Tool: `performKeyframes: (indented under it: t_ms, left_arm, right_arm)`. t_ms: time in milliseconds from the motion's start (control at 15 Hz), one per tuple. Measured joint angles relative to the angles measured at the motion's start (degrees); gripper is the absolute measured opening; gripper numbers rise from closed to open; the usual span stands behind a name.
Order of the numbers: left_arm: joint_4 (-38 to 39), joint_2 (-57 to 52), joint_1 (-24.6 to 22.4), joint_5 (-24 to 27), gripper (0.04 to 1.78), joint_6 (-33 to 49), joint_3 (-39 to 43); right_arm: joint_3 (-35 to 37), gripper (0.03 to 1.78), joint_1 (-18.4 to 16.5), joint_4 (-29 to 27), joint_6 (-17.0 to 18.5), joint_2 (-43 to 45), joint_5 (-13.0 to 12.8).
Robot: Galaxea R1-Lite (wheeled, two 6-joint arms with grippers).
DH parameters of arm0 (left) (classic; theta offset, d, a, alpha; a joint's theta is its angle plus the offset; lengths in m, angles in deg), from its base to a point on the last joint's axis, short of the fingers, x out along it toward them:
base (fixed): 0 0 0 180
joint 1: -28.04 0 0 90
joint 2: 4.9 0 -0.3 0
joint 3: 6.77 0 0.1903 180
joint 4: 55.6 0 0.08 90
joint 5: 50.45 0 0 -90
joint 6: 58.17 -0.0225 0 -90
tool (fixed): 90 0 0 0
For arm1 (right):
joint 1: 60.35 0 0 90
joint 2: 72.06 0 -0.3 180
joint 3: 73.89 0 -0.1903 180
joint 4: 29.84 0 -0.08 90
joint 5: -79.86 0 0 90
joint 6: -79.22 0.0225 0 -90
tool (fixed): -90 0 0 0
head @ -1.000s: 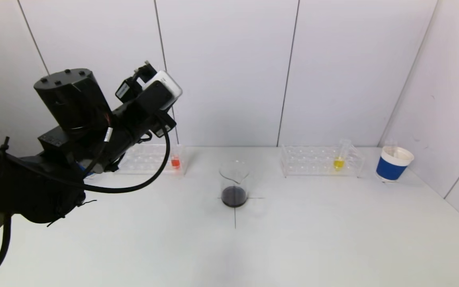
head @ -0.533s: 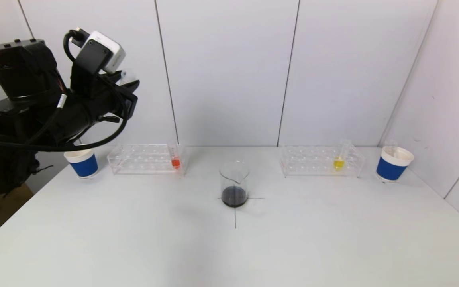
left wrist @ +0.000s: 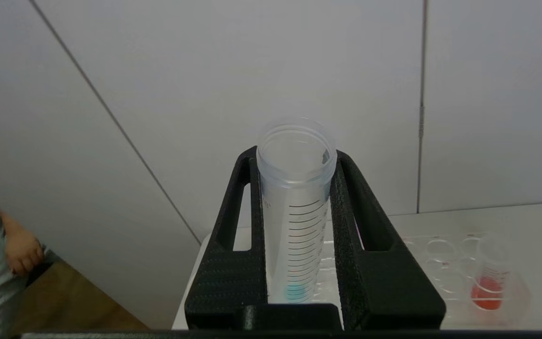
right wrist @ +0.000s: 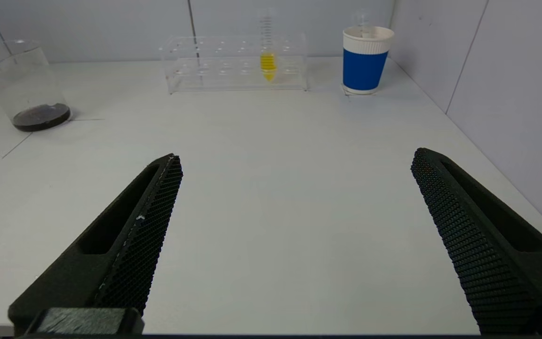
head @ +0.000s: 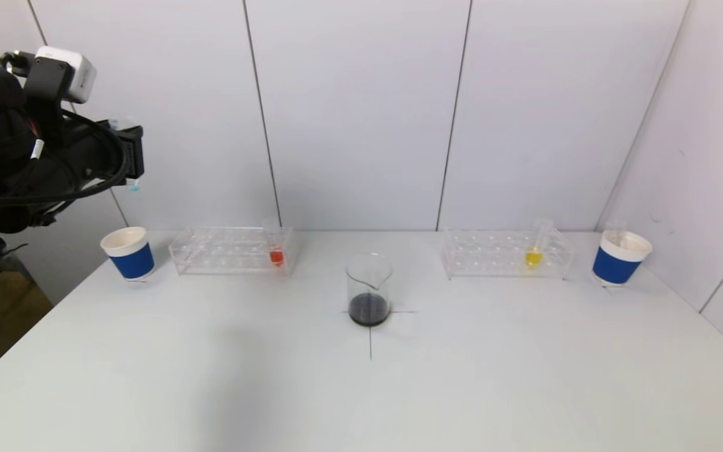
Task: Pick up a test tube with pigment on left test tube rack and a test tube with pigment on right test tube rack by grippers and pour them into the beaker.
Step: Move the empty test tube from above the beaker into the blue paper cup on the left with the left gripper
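Moved: left hand (left wrist: 294,226) swung up and away from beaker (head: 369,289), toward left cup (head: 128,252).
Left hand: clamped on tube (left wrist: 294,197).
Right hand (right wrist: 294,245): fingers apart.

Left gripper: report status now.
Left gripper shut on clear graduated test tube, raised above left blue paper cup. Right gripper open, empty. Nothing in the way.
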Motion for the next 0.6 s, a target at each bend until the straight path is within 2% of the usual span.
performKeyframes:
  t_ms: [333,600]
  left_arm:
    - [-0.41,0.76,-6.41,-0.78,0.42,5.66,1.68]
    - [0.17,3.18,-9.25,-0.91,0.42,8.19,1.99]
  right_arm:
    - [-0.02,1.77,0.00,0.00,0.00,0.00,-0.02]
    - [-0.02,1.77,0.00,0.00,-0.02,0.00,0.00]
